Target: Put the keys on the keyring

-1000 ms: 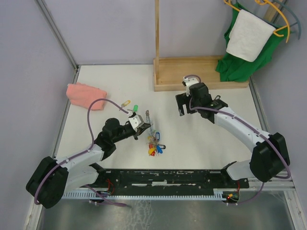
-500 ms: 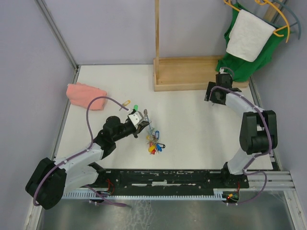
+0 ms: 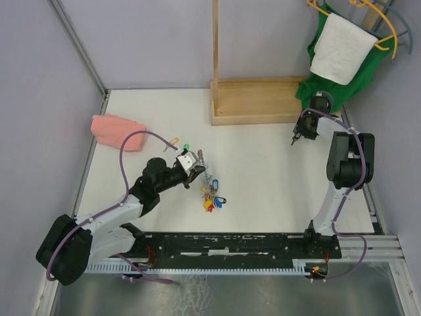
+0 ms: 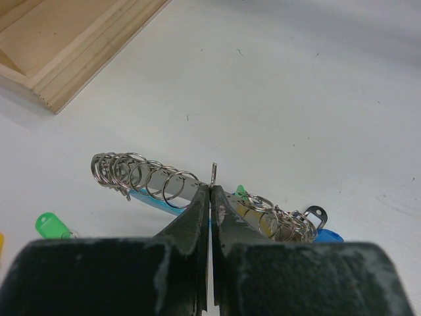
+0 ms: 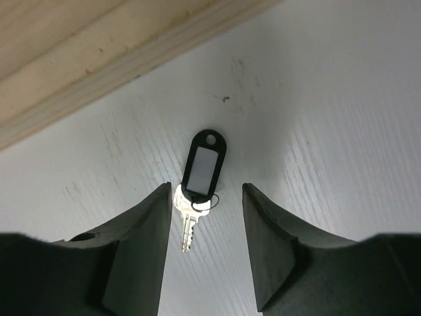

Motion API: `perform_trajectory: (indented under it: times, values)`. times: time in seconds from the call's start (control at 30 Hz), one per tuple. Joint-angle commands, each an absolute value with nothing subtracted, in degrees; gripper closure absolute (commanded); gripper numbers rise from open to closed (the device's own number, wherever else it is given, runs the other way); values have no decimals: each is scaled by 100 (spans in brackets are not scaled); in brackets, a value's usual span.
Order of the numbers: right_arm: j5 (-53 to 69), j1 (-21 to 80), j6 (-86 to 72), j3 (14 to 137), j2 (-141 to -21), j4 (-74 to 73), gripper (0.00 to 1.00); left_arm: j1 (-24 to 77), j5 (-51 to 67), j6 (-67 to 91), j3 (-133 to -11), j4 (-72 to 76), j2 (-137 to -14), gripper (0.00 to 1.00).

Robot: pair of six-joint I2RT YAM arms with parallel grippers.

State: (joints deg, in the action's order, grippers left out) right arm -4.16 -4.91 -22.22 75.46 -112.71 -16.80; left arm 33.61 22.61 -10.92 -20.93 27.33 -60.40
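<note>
1 black-tagged key [image 5: 196, 194] lies between my right gripper's [image 5: 200, 220] parted jaws, ungripped. My left gripper [image 4: 210, 192] pinches the keyring [image 4: 141, 175] tight; threading is not yet done.

Cloth [image 3: 117, 130] far left, keyring [image 3: 210, 193] centre, tagged key [image 5: 201, 166] just before wooden base [image 5: 79, 59]

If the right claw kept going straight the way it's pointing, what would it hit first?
Most likely the silver key with its black tag, lying flat on the white table directly between the right claw's open fingers. How far off it is, the wrist view doesn't show.
</note>
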Motion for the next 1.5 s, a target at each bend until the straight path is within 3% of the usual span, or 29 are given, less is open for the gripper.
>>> perform_trajectory:
  times: [0.0,0.2,0.4,0.6,0.8,1.2,1.47]
  values:
    - [-268,-509,-2197,8040,-11466,-1690,46,3374,2313,-991,-2341,2840,-6084,97]
    - [-195,-504,-2261,8075,-11623,-1886,54,3377,2346,-1008,-2372,2796,-6113,97]
    - [-152,-495,-2193,7864,-11506,-2100,71,3375,2415,-998,-2380,2795,-6129,97]
    - [-36,-392,-2145,7588,-11333,-2384,75,3375,2450,-982,-2351,2795,-6026,97]
    - [-3,117,-2251,6803,-10657,-2561,74,3371,2537,-958,-2344,2802,-5965,97]
    - [-190,2058,-2358,6061,-9608,-3220,70,3375,2531,-953,-2293,2792,-5777,97]
    - [-719,2562,-2234,5903,-8536,-3857,57,3374,2514,-948,-2285,2812,-5783,97]
